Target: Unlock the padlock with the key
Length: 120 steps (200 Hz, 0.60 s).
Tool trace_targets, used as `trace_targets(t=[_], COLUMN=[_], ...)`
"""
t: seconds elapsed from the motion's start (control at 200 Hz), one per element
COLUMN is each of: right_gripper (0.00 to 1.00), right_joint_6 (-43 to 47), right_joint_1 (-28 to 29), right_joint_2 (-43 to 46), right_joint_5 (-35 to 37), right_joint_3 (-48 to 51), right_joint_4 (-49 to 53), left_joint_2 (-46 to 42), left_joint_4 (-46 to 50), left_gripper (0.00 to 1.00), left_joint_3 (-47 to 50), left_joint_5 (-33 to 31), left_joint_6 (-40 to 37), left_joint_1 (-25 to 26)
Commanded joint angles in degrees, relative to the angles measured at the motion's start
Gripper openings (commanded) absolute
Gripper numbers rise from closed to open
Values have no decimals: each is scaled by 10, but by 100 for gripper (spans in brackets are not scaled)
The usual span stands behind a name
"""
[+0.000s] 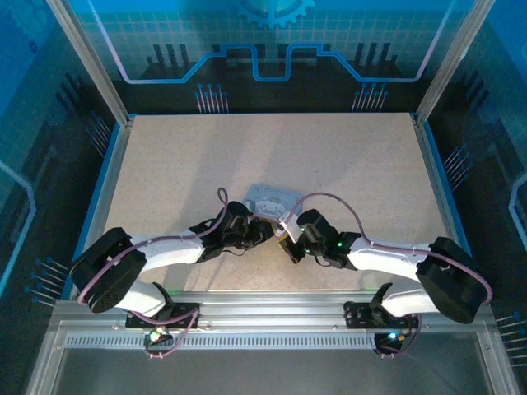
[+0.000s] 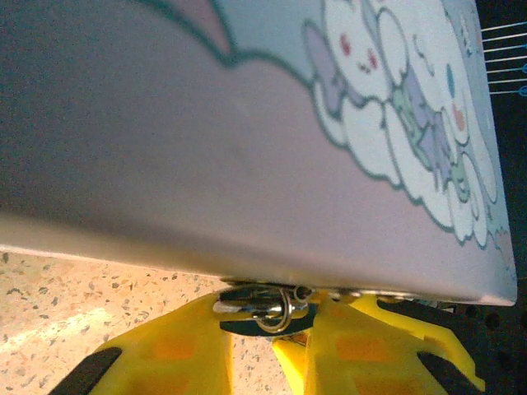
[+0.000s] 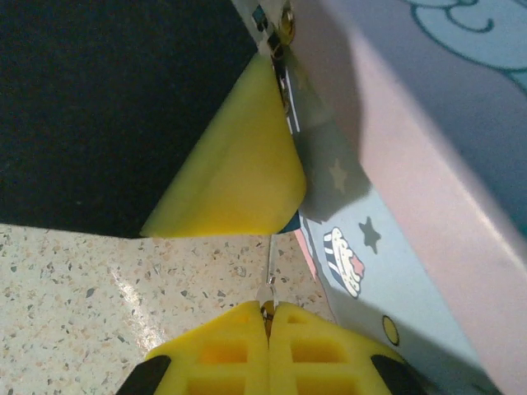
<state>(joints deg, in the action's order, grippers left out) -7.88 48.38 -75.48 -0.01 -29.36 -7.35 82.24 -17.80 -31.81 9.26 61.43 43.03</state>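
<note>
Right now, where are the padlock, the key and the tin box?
padlock [image 2: 262, 304], left wrist view, on its metal body by the shackle.
key [image 3: 270, 265], right wrist view, on the middle of its thin shaft.
tin box [image 2: 165, 123], left wrist view, on its plain lavender face.

Rectangular lavender printed tin box [image 2: 165, 123]: lavender band edged in dark teal, a pale blue field, and a white cartoon figure with pink cheek dots. Its side wall, seen from the right wrist, is pale blue with dark stars, a pink-and-white striped cupcake and a yellow dot.

Small metal padlock [image 2: 276, 309]: silver-grey with yellowish reflections.

Thin metal key [image 3: 270, 263]: pale grey.

Left gripper fingers [image 2: 181, 354] and right gripper fingers [image 3: 239, 350]: bright yellow on black mounts.

Flat table top [image 1: 247, 156]: beige with dark speckles.

Arm links [image 1: 165, 251]: white and black, with purple cables.

Rear backdrop panel [image 1: 272, 49]: blue with a grid and circuit lines.
</note>
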Motion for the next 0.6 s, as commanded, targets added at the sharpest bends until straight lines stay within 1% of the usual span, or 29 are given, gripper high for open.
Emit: trace_targets(t=[0.0,0.595], right_gripper=[0,0], right_joint_6=[4,2], right_joint_1=[8,7], right_joint_2=[12,20], right_joint_5=[-2,4], right_joint_3=[-14,2], right_joint_4=[-17,-31], left_joint_2=[-18,-21], left_joint_4=[-3,7], left_gripper=[22,23], left_joint_3=[-13,-18], left_joint_5=[10,11], left_joint_6=[0,-1], left_joint_1=[3,3])
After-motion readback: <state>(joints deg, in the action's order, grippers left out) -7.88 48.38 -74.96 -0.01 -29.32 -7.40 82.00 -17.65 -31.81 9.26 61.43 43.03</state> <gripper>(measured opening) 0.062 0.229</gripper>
